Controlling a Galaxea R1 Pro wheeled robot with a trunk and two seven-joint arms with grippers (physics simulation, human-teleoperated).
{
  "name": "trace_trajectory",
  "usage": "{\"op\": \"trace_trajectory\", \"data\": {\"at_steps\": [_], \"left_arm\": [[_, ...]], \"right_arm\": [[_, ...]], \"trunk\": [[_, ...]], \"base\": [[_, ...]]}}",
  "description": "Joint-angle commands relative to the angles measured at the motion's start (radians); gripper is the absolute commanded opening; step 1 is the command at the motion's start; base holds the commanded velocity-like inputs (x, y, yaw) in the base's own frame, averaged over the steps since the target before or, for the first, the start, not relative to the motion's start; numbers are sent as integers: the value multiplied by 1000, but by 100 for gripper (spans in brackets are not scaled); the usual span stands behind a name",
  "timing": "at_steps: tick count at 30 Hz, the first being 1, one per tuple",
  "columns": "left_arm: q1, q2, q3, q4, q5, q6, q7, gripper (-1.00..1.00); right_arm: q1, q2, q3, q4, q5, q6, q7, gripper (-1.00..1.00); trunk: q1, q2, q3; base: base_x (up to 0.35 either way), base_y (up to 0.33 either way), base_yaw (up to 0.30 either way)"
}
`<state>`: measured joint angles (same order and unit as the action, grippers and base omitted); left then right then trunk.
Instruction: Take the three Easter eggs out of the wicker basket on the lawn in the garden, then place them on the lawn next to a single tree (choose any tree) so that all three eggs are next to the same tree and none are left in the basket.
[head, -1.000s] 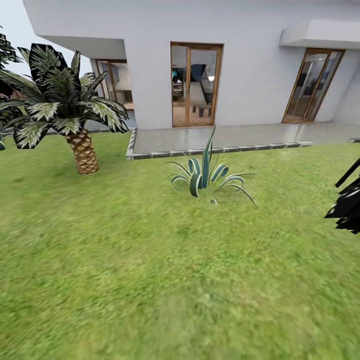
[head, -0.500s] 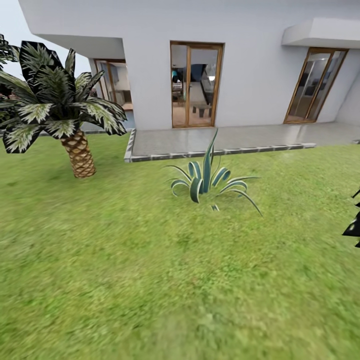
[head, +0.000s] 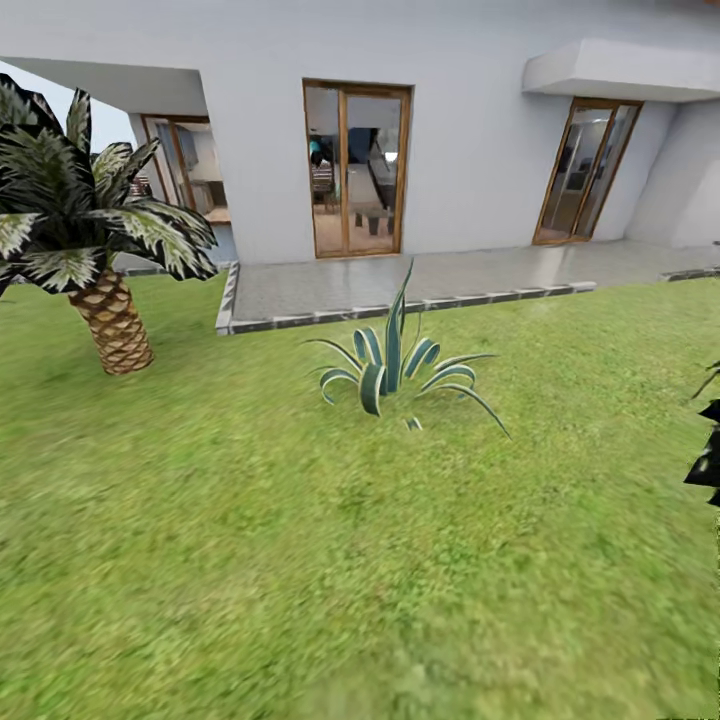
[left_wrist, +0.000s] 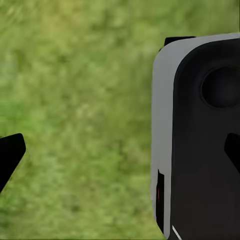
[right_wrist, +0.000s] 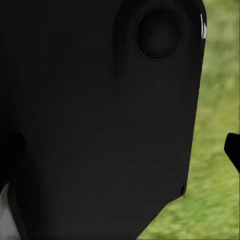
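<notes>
In the left wrist view a dark fingertip (left_wrist: 10, 155) comes in from one edge and another from the opposite edge, over blurred grass and a grey and black part of the robot (left_wrist: 200, 135); how wide the jaws stand I cannot tell. The same holds for the right wrist view, where a black body (right_wrist: 95, 120) covers most. The lawn (head: 300, 560) spreads ahead. On it stand a striped agave plant (head: 393, 365), a short palm (head: 90, 250) at the left and dark foliage (head: 707, 450) at the right edge, before a white house (head: 480, 130) with glass doors (head: 356, 170).
</notes>
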<state>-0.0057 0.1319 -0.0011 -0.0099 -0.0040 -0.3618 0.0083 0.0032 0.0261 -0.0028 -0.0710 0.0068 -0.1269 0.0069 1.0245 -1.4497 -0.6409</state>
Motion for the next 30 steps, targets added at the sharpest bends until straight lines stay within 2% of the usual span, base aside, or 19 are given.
{"op": "trace_trajectory", "data": {"at_steps": [1,30], "left_arm": [[0,0,0,1,-1,-3,1,100],[0,0,0,1,-1,-3,1,100]], "right_arm": [[0,0,0,-1,1,-2,1,100],[0,-1,-4,-1,-4,-2,1,100]], "trunk": [[0,0,-1],[0,0,-1]], "base": [[267,204,-268],[217,249,-273]]}}
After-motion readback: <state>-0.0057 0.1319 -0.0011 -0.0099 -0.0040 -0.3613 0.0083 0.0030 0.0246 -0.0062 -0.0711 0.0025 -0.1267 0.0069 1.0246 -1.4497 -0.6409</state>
